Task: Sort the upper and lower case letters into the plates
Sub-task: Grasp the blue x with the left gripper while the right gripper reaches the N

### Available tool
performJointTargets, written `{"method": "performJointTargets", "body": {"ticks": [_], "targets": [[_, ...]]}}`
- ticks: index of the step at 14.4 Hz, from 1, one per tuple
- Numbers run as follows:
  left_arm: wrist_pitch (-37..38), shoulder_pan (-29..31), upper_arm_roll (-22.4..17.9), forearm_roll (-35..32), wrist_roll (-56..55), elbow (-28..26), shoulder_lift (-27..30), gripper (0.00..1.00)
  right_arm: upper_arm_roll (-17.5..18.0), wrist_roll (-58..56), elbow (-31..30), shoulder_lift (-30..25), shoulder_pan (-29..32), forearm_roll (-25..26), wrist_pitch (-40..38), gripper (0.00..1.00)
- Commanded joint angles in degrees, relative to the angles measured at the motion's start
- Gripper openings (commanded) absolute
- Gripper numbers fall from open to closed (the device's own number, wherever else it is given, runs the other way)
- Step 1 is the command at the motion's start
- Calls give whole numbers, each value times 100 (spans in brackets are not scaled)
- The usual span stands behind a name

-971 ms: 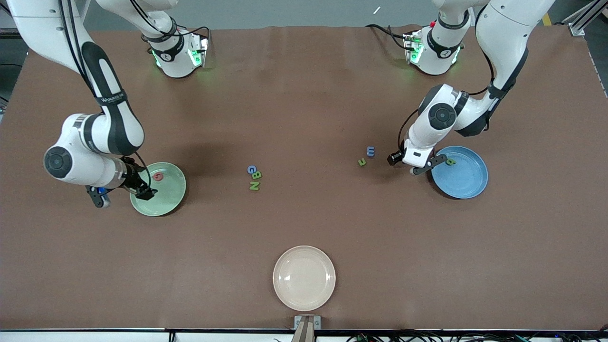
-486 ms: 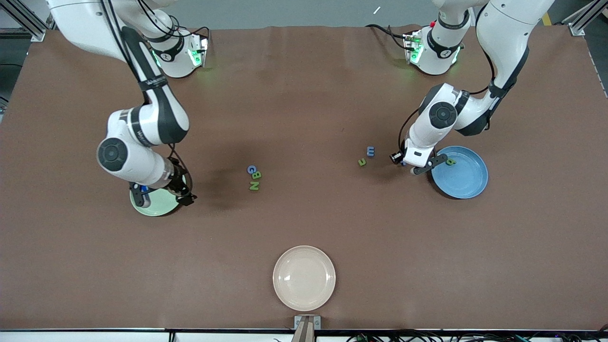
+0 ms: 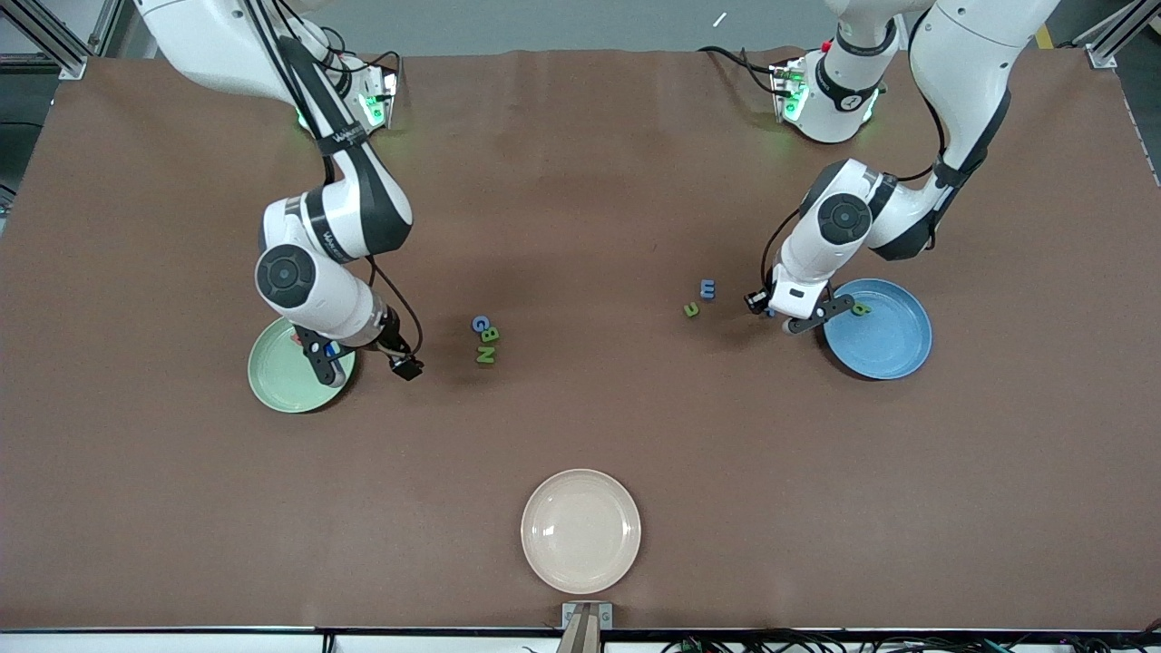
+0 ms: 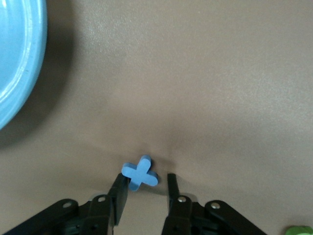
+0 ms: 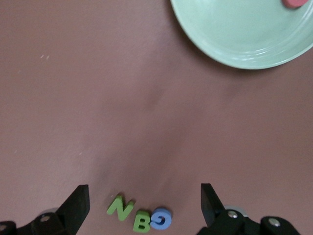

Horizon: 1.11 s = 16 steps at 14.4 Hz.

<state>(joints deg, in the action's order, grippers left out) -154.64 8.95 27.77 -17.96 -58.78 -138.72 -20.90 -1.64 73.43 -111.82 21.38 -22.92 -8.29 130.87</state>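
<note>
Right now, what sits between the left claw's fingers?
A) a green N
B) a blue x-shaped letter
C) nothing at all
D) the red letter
B: in the left wrist view a blue x-shaped letter lies on the table between the fingers of the left claw, beside the sky blue plate; the green N lies mid-table, just ahead of the open right claw.

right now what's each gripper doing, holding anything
Left gripper: opening around the blue x letter on the table beside the blue plate.
Right gripper: open, empty.
</note>
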Motion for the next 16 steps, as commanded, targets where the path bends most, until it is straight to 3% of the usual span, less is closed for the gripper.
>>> {"method": "performJointTargets", "body": {"ticks": [1,4,8,12,16], "targets": [[-119,72,-17,-190,-142,143,-107,44,-38,-75,2,-46,-238,-85,131,100],[-137,98,-17,-190,-142,179,-142,44,-47,-161,-24,59,-484,-33,342,100],[-294,89,-25,-190,-134,188,-212,44,-47,-1610,11,77,-573,205,464,100],[-357,63,-26,-199,-134,179,-274,44,-47,-2717,-7,296,-696,232,1079,100],[-357,28,-26,-277,-116,179,-345,44,-47,-3229,11,630,-897,328,1309,99]]}}
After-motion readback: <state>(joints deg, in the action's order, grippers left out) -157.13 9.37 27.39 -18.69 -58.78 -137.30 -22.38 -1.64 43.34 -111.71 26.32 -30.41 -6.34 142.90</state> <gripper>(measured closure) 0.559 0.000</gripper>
